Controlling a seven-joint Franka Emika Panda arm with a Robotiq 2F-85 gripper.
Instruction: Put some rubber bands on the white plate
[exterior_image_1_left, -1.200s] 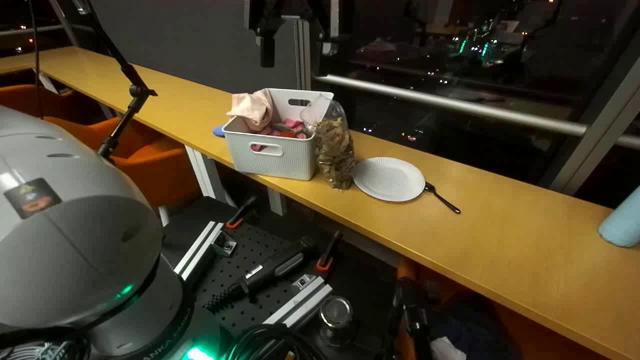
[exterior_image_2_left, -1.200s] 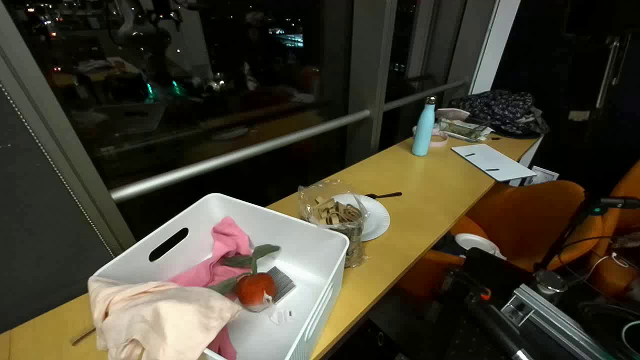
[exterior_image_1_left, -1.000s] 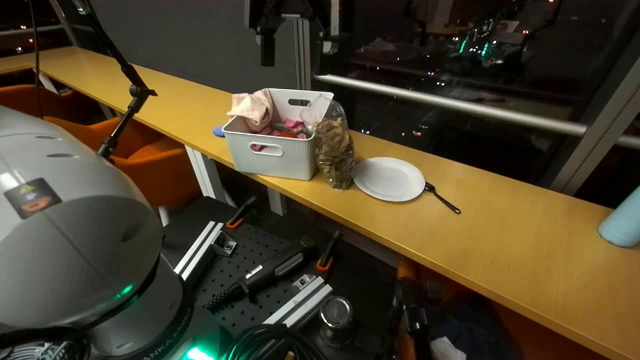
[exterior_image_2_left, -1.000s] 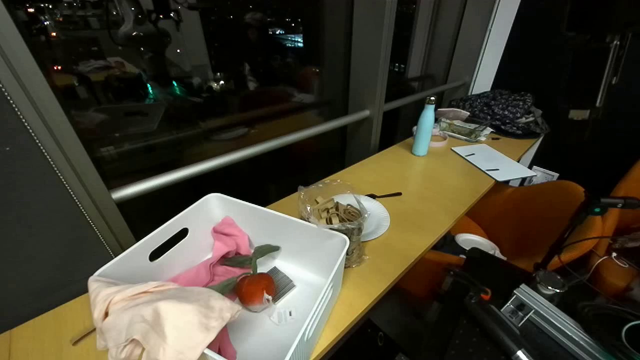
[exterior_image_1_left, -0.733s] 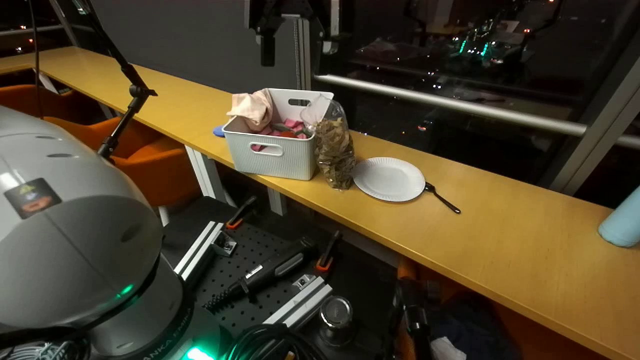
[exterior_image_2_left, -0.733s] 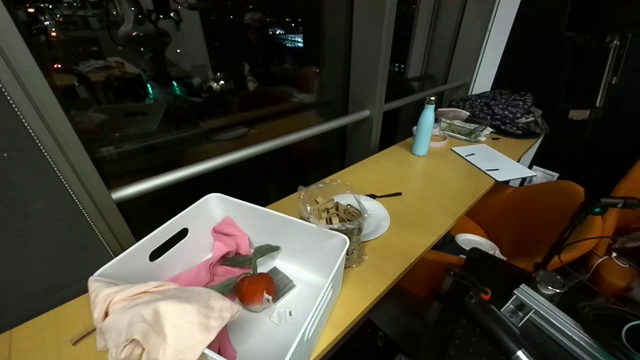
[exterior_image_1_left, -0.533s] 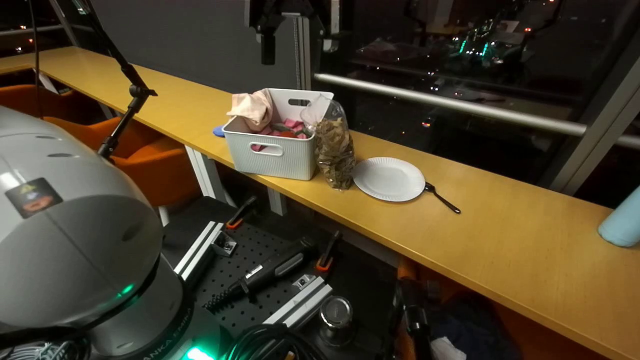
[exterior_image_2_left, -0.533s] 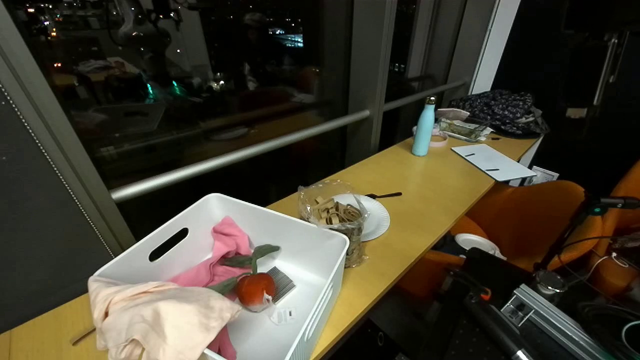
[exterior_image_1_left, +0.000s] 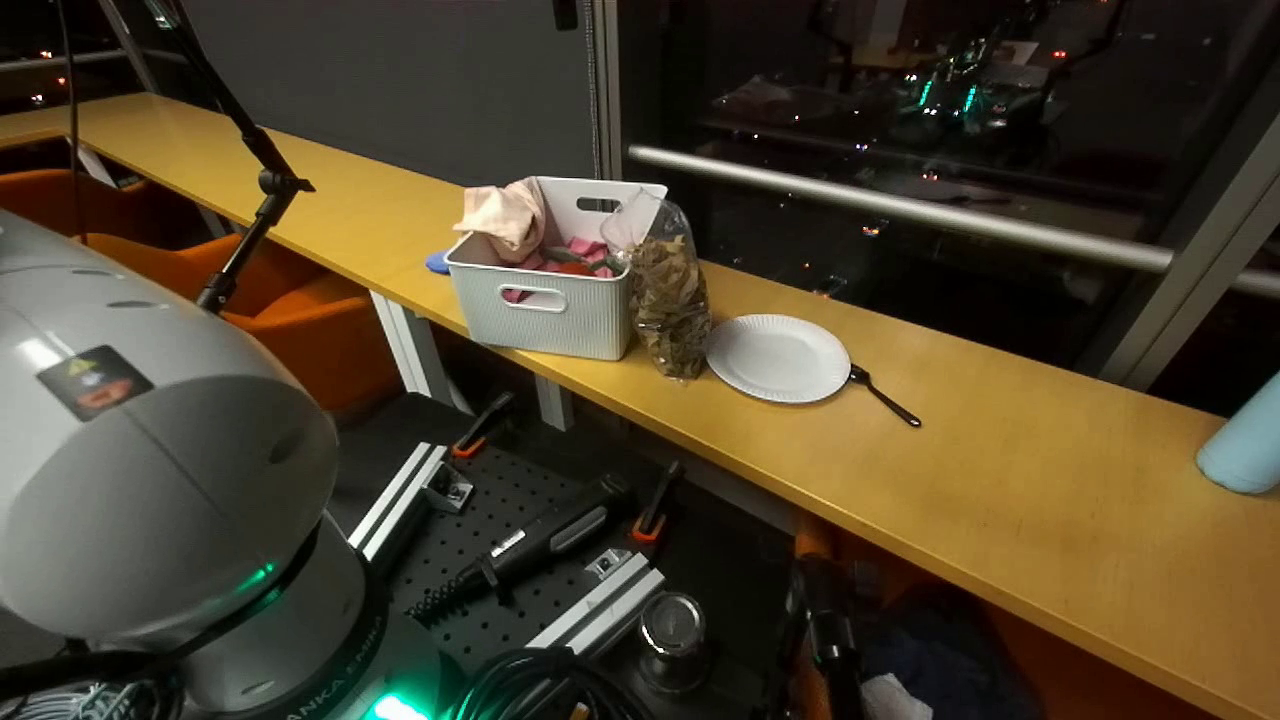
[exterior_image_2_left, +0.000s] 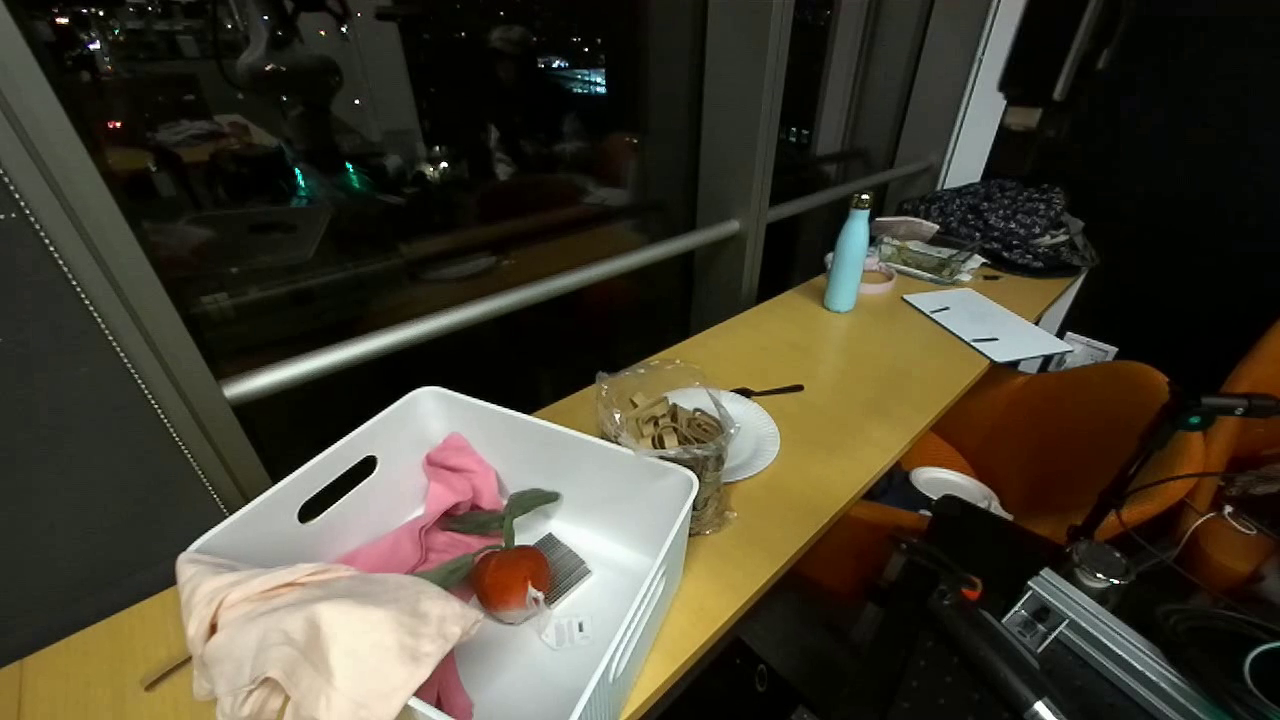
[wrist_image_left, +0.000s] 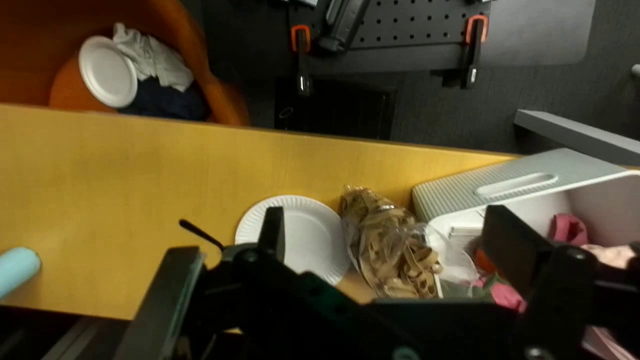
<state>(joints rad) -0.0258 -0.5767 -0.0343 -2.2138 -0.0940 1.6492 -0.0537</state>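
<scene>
Wrist view: we look down past the black two-fingered gripper (wrist_image_left: 387, 232), whose dark fingers (wrist_image_left: 272, 235) are released and spread wide apart; through the gap between them we see down to the long yellow wooden table (exterior_image_1_left: 1040, 460). In an exterior view the rounded pale-grey robot arm (exterior_image_1_left: 170, 480) stands close to the camera.

All the thin tan-brown elastic rubber bands (exterior_image_2_left: 675, 425) that we can make out sit inside a tall clear plastic bag (exterior_image_2_left: 620, 405), heaped below its open mouth. We find the bag upright on the table, between the white rectangular slotted plastic basket (exterior_image_1_left: 560, 335) and the round flat white plate (exterior_image_1_left: 778, 360) with a fluted rim. It stands just beside both; whether it touches either, we cannot tell. In the wrist view, the loose clear plastic at its mouth overlaps the basket's rim.

A slim black fork (exterior_image_1_left: 887, 399) lies on the far side of the plate from the bag, its head at the plate's edge. Inside the basket we see a bright pink cloth (exterior_image_2_left: 460, 480) and a round red-orange fruit-like object (exterior_image_2_left: 510, 578) beside grey-green leaves (exterior_image_2_left: 532, 499), while a cream-coloured cloth (exterior_image_2_left: 320, 630) hangs over the basket's rim. On the table, well apart from the plate, we see a pale blue bottle (exterior_image_2_left: 847, 262) standing upright and, near it, a flat white board (exterior_image_2_left: 985, 325) at the table's edge.
</scene>
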